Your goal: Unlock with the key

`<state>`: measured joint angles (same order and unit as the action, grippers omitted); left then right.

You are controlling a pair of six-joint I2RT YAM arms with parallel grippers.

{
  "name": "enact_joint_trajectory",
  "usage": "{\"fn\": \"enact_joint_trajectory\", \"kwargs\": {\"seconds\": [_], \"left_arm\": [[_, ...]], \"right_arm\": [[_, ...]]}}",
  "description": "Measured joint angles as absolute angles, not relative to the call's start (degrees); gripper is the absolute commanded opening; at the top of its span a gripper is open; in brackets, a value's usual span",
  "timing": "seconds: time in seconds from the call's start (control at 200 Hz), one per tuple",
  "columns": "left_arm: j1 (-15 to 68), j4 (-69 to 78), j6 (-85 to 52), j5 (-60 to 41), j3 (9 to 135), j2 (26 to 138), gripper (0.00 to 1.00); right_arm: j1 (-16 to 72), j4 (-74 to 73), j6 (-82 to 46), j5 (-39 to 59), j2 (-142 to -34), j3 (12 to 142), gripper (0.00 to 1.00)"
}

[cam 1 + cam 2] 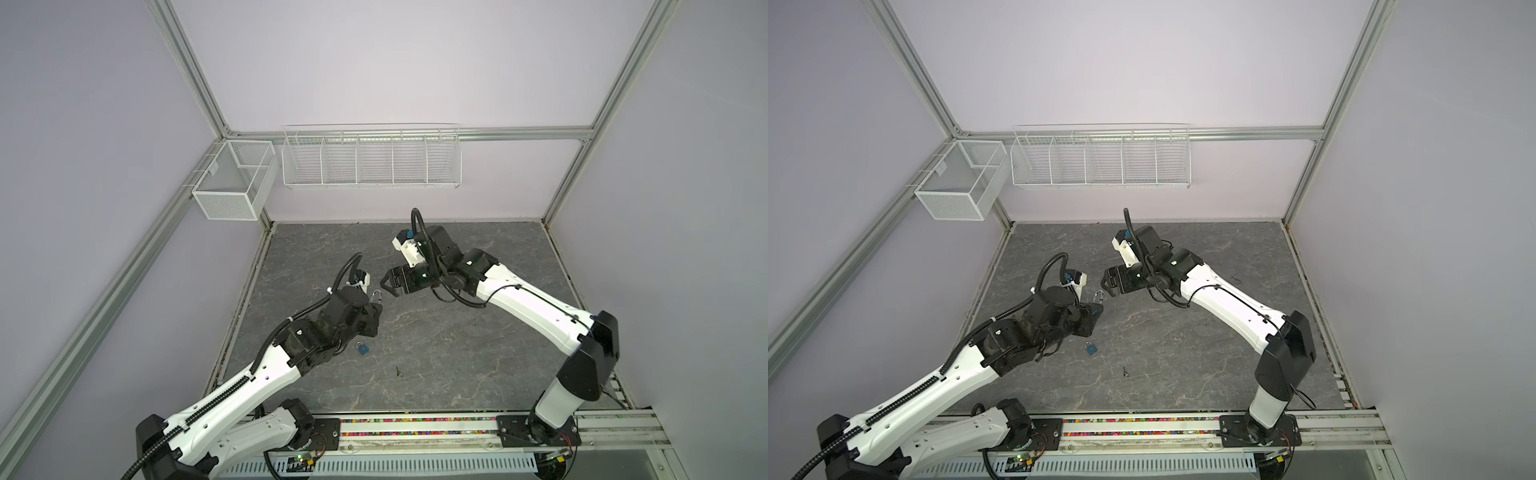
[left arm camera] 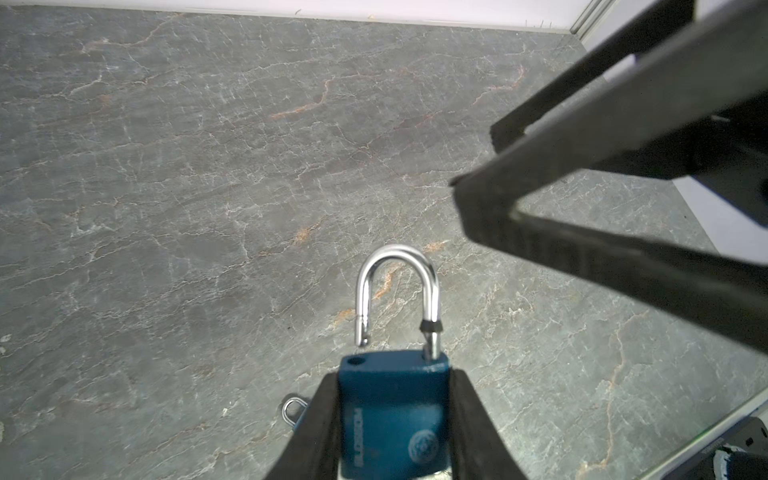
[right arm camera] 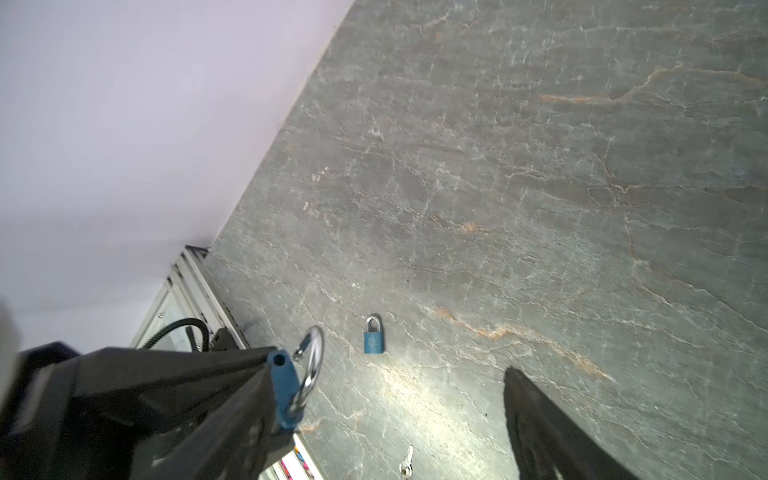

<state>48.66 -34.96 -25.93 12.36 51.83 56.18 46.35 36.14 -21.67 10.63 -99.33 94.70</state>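
My left gripper (image 2: pixel 392 376) is shut on a blue padlock (image 2: pixel 392 411), held above the table in both top views (image 1: pixel 376 297) (image 1: pixel 1098 297). Its silver shackle (image 2: pixel 397 291) stands raised, with one end out of its hole. A bit of pale metal shows under the body; I cannot tell what it is. My right gripper (image 1: pixel 386 286) (image 1: pixel 1106 286) (image 3: pixel 399 415) is open and empty, just beside the shackle and not touching it. One of its fingers (image 2: pixel 540 174) is close to the lock. A small key (image 1: pixel 399 371) (image 1: pixel 1125 371) (image 3: pixel 407 459) lies flat on the table.
A second, smaller blue padlock (image 1: pixel 362 348) (image 1: pixel 1091 348) (image 3: pixel 374 338) (image 2: pixel 295 411) lies shut on the grey stone-pattern table (image 1: pixel 457 332), below my left wrist. White wire baskets (image 1: pixel 370 160) (image 1: pixel 235 185) hang on the back and left walls.
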Motion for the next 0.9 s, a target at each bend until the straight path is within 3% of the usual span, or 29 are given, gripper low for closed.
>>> {"fn": "enact_joint_trajectory", "kwargs": {"seconds": [0.9], "left_arm": [[48.7, -35.0, -23.7, 12.1, 51.8, 58.2, 0.00]], "right_arm": [[46.2, 49.6, -12.2, 11.4, -111.5, 108.6, 0.89]]}}
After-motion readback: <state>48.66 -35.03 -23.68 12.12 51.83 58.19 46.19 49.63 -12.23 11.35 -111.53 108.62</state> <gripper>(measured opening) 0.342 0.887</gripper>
